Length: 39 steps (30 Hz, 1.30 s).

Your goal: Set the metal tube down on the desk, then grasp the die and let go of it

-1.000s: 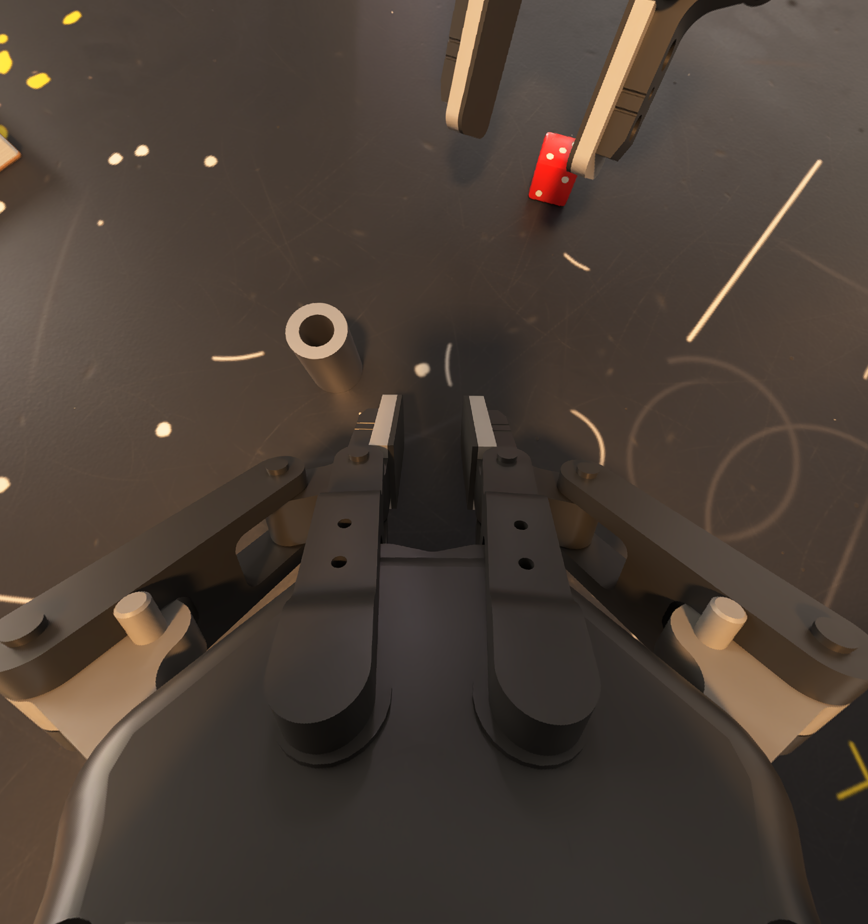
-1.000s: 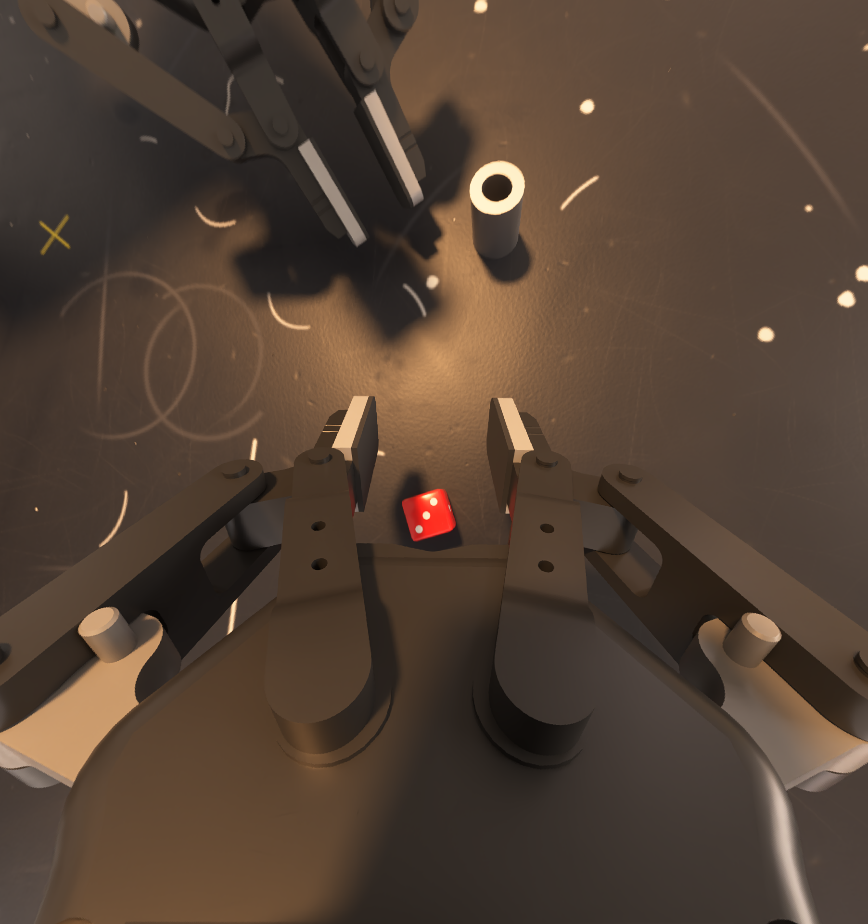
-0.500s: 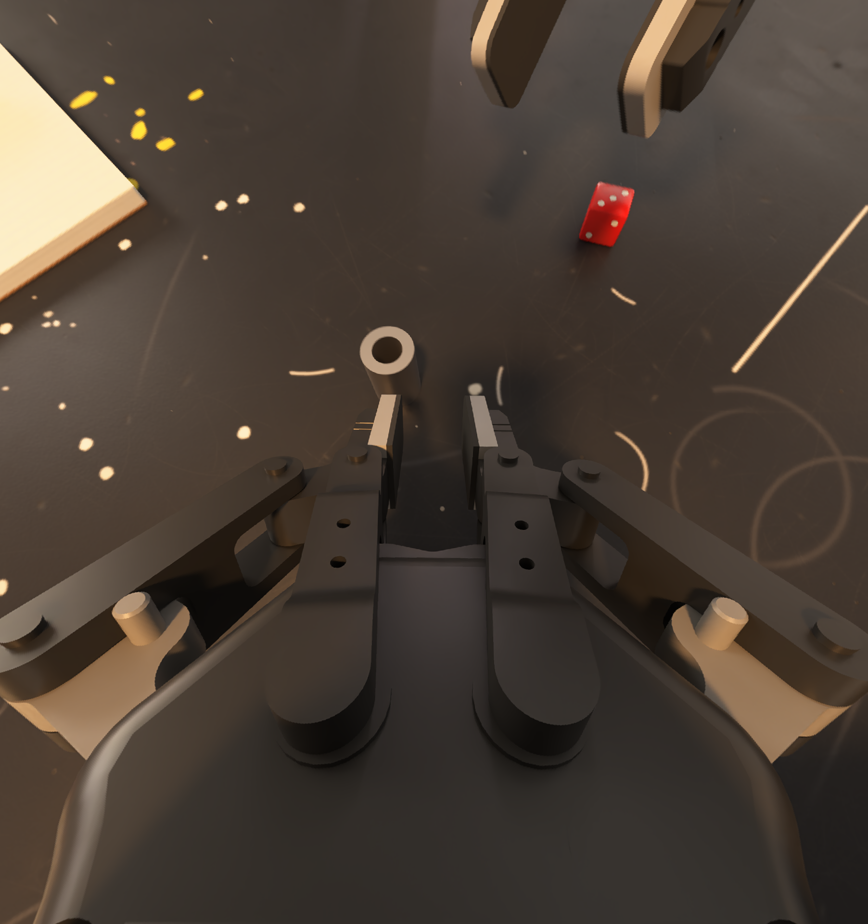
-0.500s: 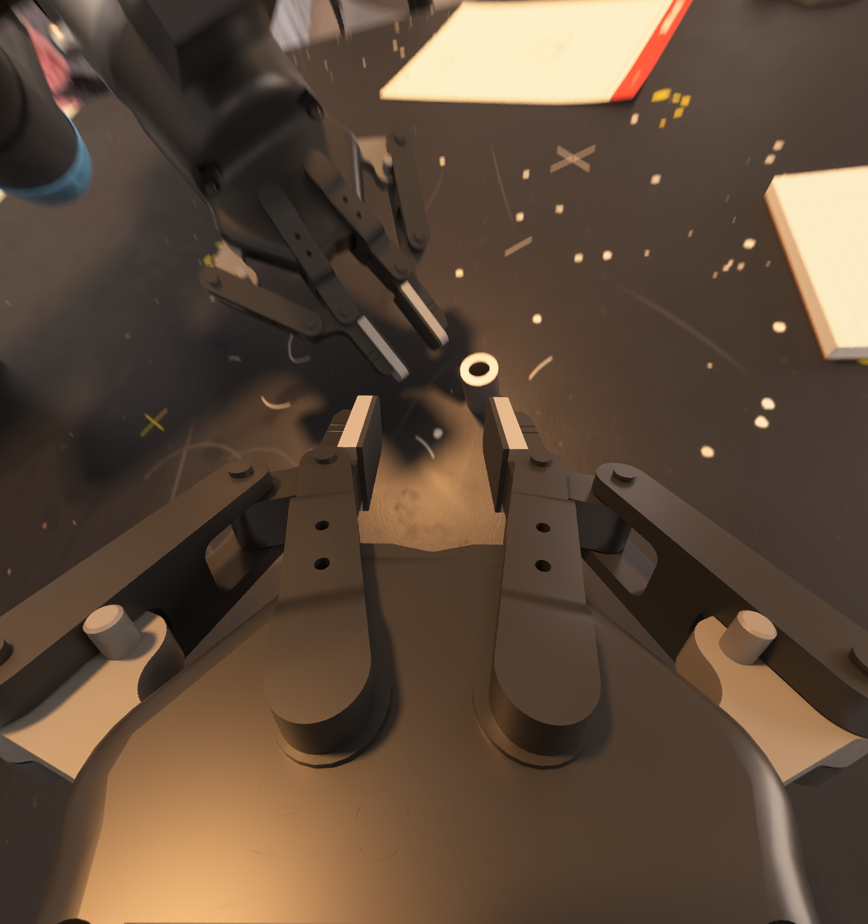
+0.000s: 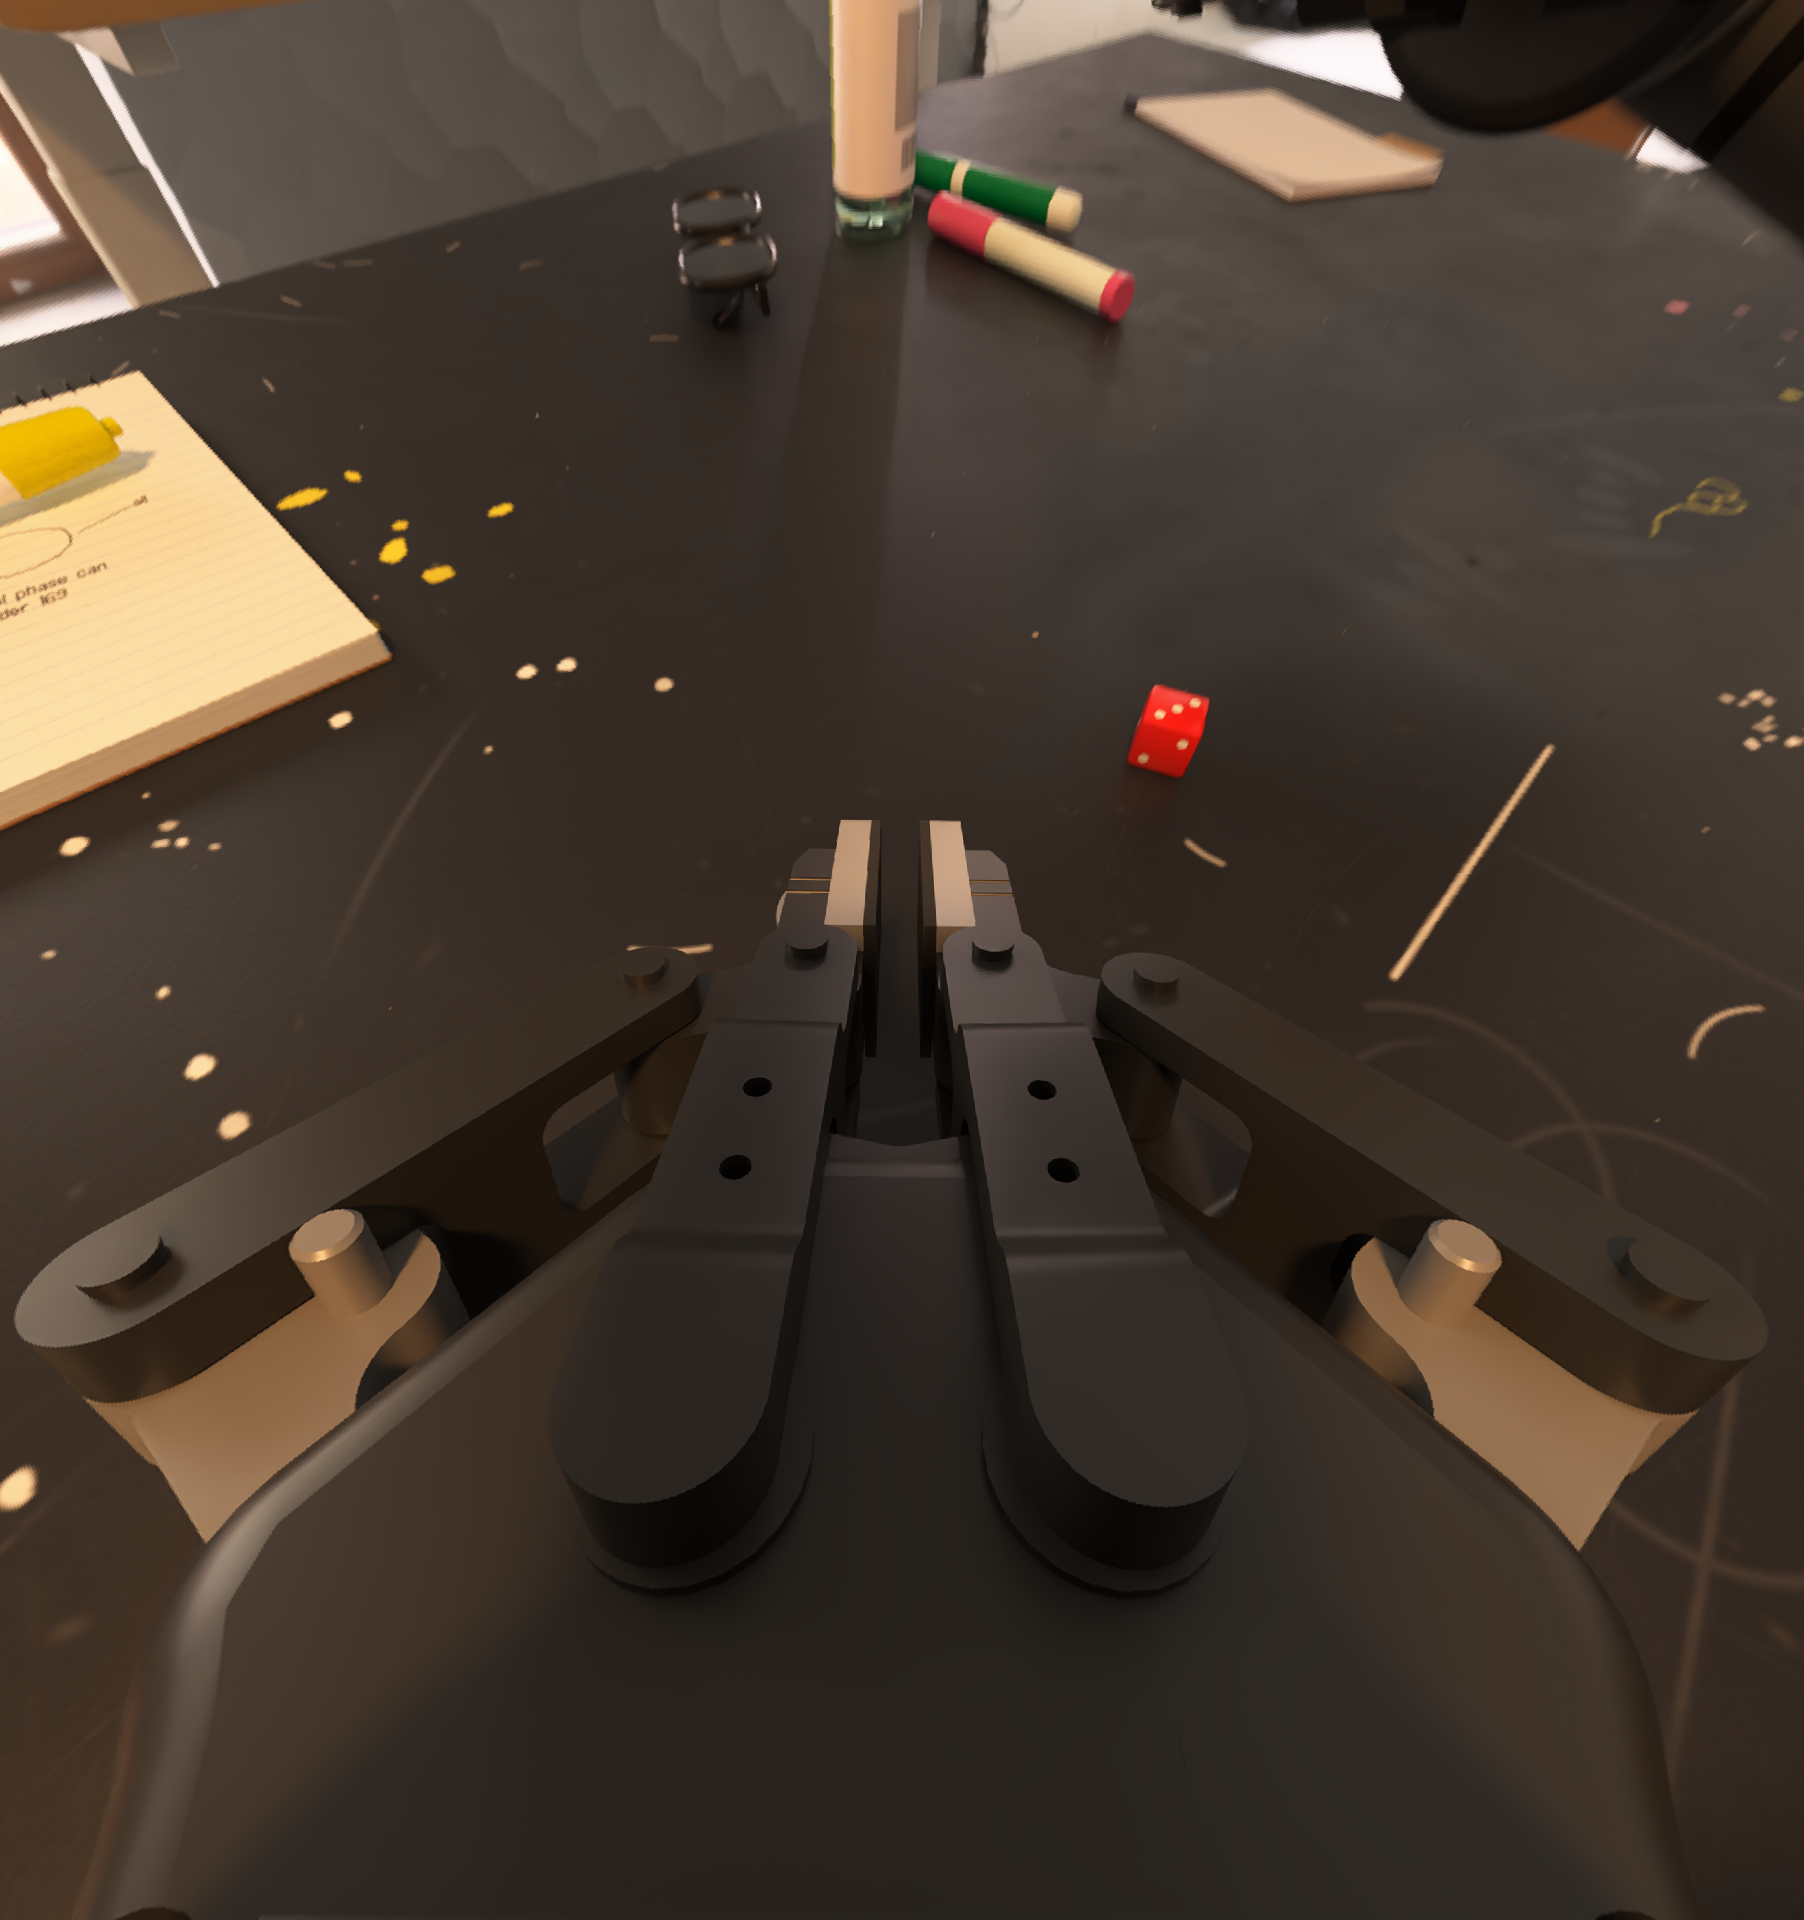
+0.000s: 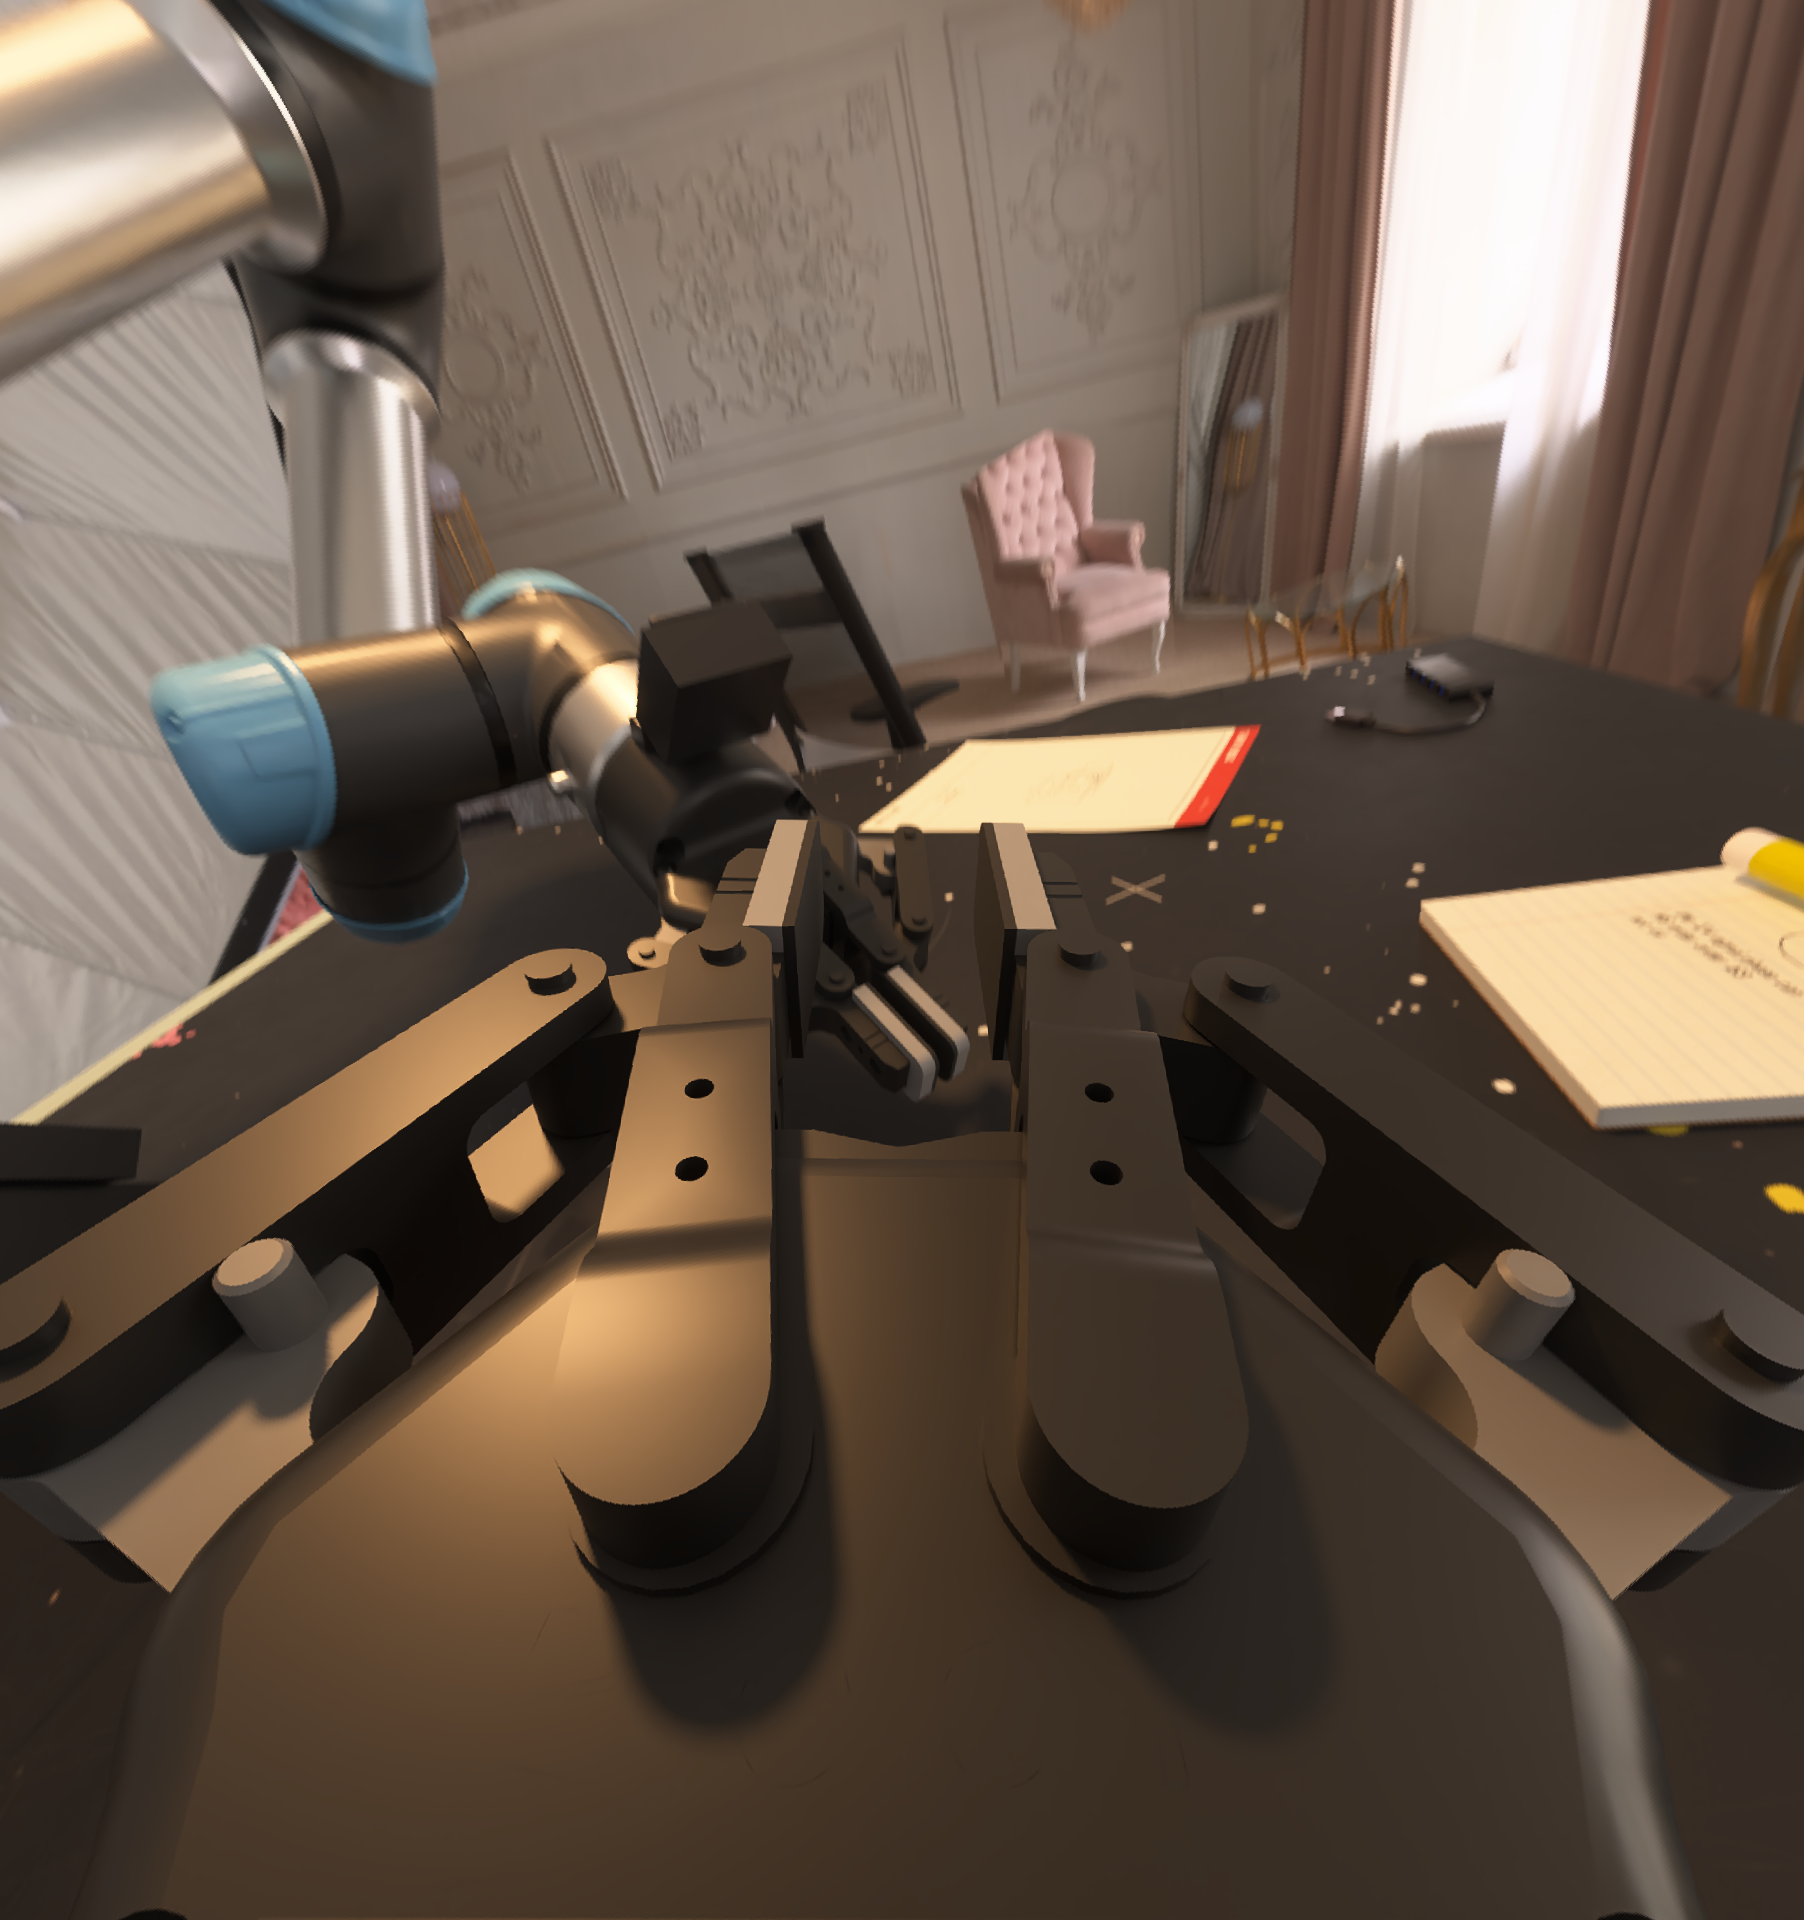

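The red die [image 5: 1168, 730] lies alone on the dark desk [image 5: 1293, 520], ahead and to the right of my left gripper [image 5: 898, 862]. The left gripper's fingers stand almost together with nothing between them. It also shows in the right wrist view [image 6: 908, 1039], low over the desk. My right gripper [image 6: 893, 883] is open and empty, raised above the desk and looking level towards the left arm [image 6: 378, 769]. The metal tube shows in neither view. The die does not show in the right wrist view.
A lined notebook [image 5: 98, 623] with a yellow marker [image 5: 36, 457] lies at the left. Glasses [image 5: 721, 249], a bottle [image 5: 872, 114], a green marker [image 5: 991, 187], a red marker [image 5: 1033, 255] and a pad [image 5: 1282, 140] lie at the back. A red-edged pad [image 6: 1064, 779] lies beyond the left arm.
Both grippers have risen and tilted up from the desk. The right gripper has left the die, which lies free. The left fingers have closed to a narrow gap, and the tube has gone from sight.
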Tool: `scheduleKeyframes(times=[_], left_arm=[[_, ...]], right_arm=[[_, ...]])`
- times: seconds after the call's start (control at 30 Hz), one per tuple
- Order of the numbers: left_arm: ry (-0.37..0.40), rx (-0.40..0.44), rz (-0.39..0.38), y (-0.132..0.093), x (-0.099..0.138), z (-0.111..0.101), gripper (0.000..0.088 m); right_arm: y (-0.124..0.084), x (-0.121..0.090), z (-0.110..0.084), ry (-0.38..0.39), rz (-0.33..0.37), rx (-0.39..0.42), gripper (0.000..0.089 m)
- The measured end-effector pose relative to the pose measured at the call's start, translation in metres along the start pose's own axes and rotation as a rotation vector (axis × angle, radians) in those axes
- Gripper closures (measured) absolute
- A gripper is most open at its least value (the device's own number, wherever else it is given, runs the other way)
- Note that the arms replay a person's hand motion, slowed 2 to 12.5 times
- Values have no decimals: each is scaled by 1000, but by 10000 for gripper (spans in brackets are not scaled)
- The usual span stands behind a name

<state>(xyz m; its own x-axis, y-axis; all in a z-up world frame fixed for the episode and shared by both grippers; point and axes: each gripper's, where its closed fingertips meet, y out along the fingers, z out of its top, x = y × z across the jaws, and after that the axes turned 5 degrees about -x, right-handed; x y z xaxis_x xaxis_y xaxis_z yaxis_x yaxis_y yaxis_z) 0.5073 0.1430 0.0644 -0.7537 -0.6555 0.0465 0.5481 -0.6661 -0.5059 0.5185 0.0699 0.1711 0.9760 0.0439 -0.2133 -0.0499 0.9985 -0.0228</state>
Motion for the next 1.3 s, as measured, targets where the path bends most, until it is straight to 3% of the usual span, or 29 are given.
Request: scheduleKeyframes(times=[0.27,0.53,0.97,1.3], left_arm=[[-37,128,-44,-4,3,14,836],[18,206,-2,-8,-2,20,823],[248,268,65,-8,6,22,692],[335,257,76,-2,12,18,575]], right_arm=[[-21,-13,27,-45,20,226,629],[-40,-19,38,-122,-44,346,628],[-57,-21,27,-265,-236,319,582],[-69,-21,20,-290,-363,273,376]])
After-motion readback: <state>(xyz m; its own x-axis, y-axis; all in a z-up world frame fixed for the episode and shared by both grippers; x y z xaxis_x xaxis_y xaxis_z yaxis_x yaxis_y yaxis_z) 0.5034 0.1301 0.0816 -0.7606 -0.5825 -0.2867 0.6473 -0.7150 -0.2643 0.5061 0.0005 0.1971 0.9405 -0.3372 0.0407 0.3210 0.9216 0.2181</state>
